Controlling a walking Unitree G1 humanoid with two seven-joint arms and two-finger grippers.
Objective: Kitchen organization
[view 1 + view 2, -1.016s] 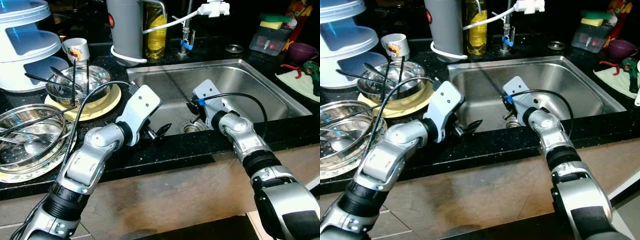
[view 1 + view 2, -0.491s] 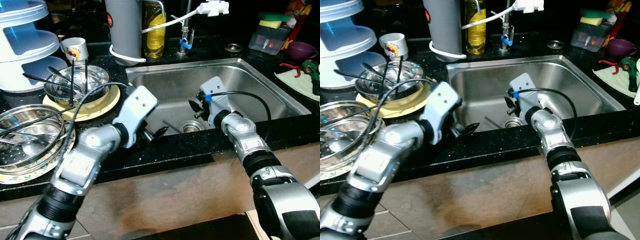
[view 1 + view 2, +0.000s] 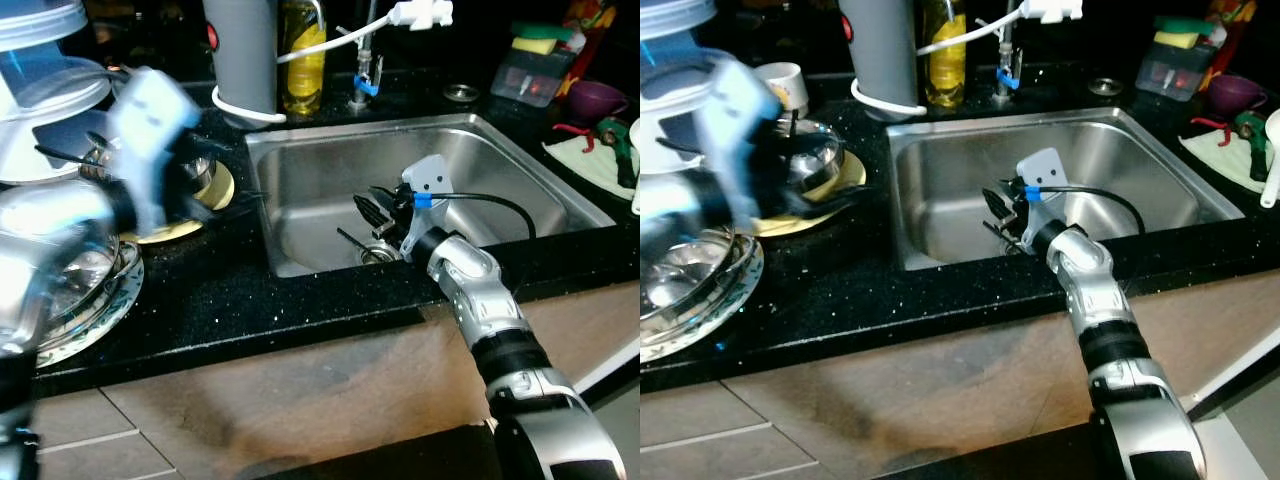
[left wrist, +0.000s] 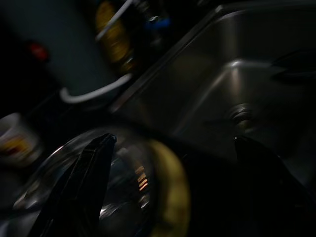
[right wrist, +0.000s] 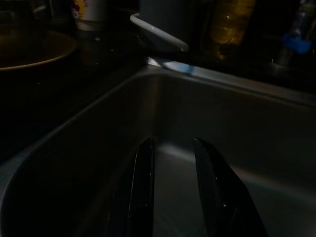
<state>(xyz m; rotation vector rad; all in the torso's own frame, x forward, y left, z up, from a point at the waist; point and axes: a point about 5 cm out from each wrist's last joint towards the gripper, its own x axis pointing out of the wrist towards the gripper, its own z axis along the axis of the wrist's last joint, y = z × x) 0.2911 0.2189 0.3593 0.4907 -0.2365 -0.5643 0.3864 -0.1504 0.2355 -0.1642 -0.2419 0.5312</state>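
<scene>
Left eye view: a steel sink set in a black counter. The right gripper hangs inside the sink above the drain, its fingers slightly parted and holding nothing. The left gripper, blurred, is over the steel bowl on a yellow plate left of the sink; its fingers are spread wide and empty. A steel pan sits nearer the counter edge. A grey canister and yellow bottle stand behind the sink.
</scene>
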